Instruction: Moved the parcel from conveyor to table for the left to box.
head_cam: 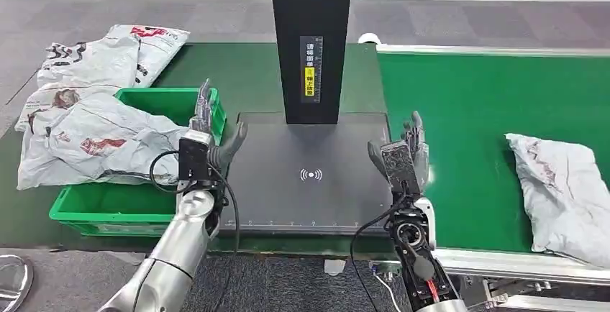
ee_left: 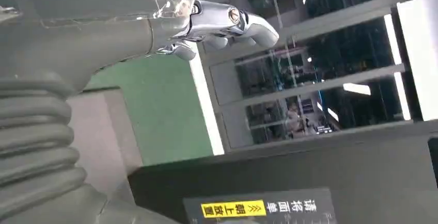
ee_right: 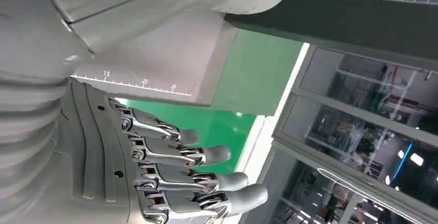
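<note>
Hands both empty over the dark scanner plate (head_cam: 309,175), parcel (head_cam: 565,193) lying on the green conveyor (head_cam: 460,111).

From my station I see the left hand (head_cam: 208,136) raised at the plate's left edge, fingers straight and apart, thumb out toward the plate, nothing in it. The right hand (head_cam: 404,155) stands at the plate's right edge, fingers extended and spread, nothing in it. The white parcel rests well to the right of the plate, apart from both hands. Left of the plate sits a green crate (head_cam: 101,211) with a grey mailer bag (head_cam: 93,143) draped across it, and more bags (head_cam: 108,53) lie beyond it. A black post (head_cam: 311,39) rises from the plate's far side.
</note>
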